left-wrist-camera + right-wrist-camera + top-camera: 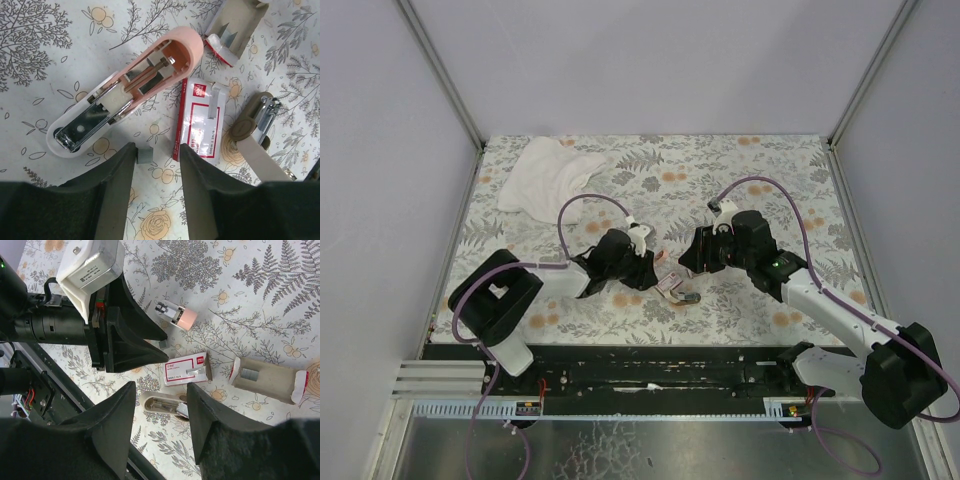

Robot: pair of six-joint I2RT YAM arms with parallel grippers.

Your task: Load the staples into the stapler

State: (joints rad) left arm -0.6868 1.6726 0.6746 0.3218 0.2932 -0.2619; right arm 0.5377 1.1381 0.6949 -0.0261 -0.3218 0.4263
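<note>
Silver staple strip (145, 155) lies inside my open, empty left gripper (158, 151), off-centre; I should centre, then close gently.

Top view high from behind, wrist views close, angled down, sharing stapler (184, 49)

Lab robot cell: blank panel walls (650, 60), aluminium frame (440, 72), floral tabletop (760, 170).

3 plain pale lilac-grey walls (650, 60), 2 silver metal frame posts (441, 75) rising from the far corners, table cover (780, 155) printed with grey ferns and orange flowers, black rail (620, 366) along the near edge, soft even light
</note>
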